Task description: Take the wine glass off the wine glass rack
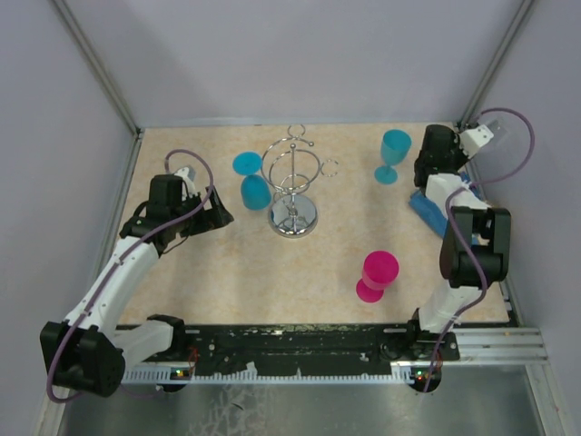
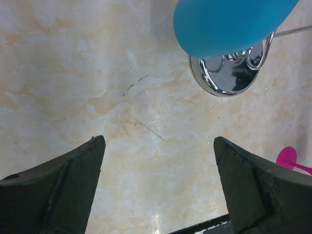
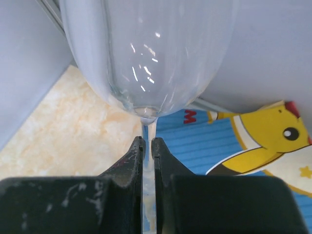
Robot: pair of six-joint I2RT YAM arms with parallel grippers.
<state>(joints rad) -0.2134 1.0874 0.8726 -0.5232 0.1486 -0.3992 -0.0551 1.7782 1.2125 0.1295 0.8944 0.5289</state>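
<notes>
The right end effector (image 3: pixel 147 144) is pinching the wine glass (image 3: pixel 146 48) stem, rim cropped. The left end effector (image 2: pixel 158 146) is gaping beside the half-hidden wine glass rack (image 2: pixel 219 84).

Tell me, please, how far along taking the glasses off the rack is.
Looks done: a pink glass and a standing blue glass sit on the table, off the rack. In hand: the right gripper is shut on the stem of a clear glass, over in the far right corner. To do: a hanging blue glass appears to be on the rack's left side, with the left gripper open beside it.
</notes>
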